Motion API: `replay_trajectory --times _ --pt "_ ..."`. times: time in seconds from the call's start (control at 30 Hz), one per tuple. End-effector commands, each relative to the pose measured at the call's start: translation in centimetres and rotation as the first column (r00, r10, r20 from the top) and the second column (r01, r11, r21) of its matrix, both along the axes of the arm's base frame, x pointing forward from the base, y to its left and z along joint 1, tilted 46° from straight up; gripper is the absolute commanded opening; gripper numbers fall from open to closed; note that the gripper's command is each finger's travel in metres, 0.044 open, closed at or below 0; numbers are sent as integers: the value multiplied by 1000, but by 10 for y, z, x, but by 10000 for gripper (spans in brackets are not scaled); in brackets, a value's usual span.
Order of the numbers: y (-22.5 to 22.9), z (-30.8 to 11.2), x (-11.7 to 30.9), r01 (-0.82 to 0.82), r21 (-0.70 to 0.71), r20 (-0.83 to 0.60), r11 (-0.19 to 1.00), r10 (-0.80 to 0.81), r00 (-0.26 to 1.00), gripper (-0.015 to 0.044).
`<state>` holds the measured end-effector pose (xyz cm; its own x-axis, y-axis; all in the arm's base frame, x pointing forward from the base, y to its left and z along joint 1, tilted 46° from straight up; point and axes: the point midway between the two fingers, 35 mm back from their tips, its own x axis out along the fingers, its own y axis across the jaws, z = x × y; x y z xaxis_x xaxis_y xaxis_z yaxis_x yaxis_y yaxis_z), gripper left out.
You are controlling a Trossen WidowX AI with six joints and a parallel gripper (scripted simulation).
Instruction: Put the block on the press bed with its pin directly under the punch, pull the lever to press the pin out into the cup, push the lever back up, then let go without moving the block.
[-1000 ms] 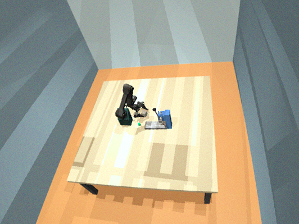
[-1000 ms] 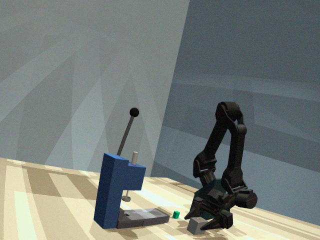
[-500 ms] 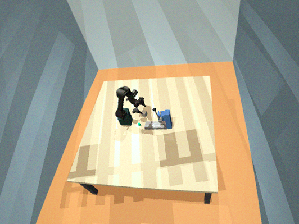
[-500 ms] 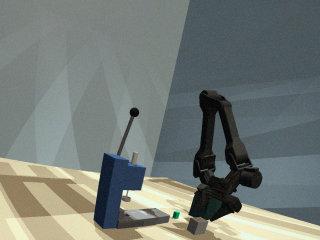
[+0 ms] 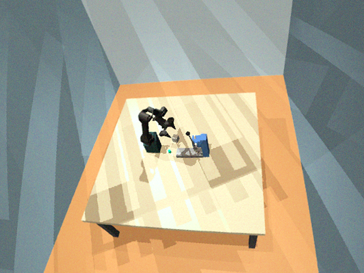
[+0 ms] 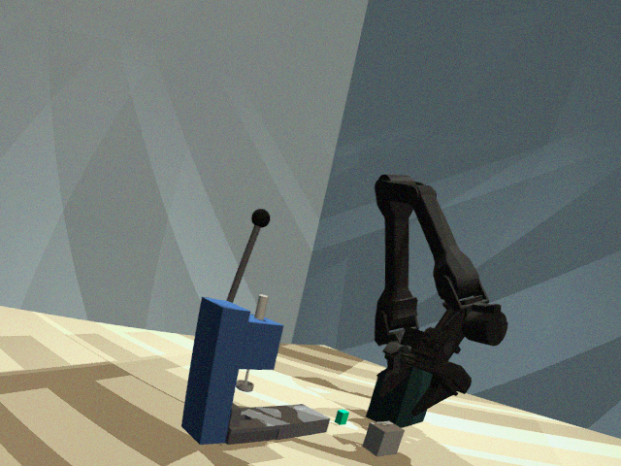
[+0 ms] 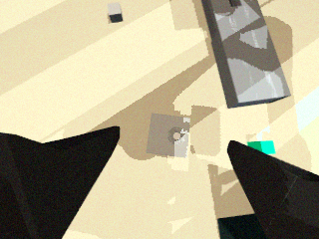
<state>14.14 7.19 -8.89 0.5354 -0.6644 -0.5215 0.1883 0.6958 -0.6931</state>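
Currently, the grey cube-shaped block [image 5: 175, 137] [image 6: 382, 438] [image 7: 161, 134] sits on the pale wooden surface [image 5: 171, 200] [image 6: 135, 381] [image 7: 100, 199], apart from the press bed, with a small round pale pin [image 7: 176, 135] visible in its top face. Above it hangs the black two-fingered end effector [image 5: 170, 129] [image 6: 401, 396] [image 7: 173, 138], its fingers spread wide on either side of the block in the wrist view and holding nothing. Near the block lies a small bright green cube [image 5: 169, 151] [image 6: 342, 416] [image 7: 262, 147], between the arm's dark teal base [image 5: 157, 147] [image 6: 421, 391] and the free end of the long, flat grey press bed [image 5: 182, 153] [image 6: 301, 426] [image 7: 249, 55]. At the bed's other end rises the blue blocky press frame [image 5: 205, 144] [image 6: 203, 371]; from it, the dark lever [image 5: 191, 139] [image 6: 244, 263] slants upward to a round black knob [image 5: 188, 133] [image 6: 260, 217]. A thin metal punch [image 6: 246, 376] with a grey disc around it hangs raised above the bed. Elsewhere on the surface, the wrist view shows a small pale-topped cube [image 7: 115, 12].
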Motion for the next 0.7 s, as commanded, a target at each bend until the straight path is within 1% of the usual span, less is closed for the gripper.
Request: replay_trajectory --times 0.0,0.2,0.27,0.37,0.47,0.57,0.67 --pt "2 1 0 6 12 3 1000 -6 1000 440" --pt "0 0 0 1 1 0 1000 -1 1000 440" --pt "0 0 1 -14 -27 -49 1000 13 999 440" --pt "1 0 3 -98 -123 -264 988 62 963 440" --pt "1 0 6 -213 -178 -486 961 102 868 440" --pt "2 1 10 -340 -177 -683 924 134 718 440" --pt "3 3 14 -466 -120 -838 877 162 522 440"
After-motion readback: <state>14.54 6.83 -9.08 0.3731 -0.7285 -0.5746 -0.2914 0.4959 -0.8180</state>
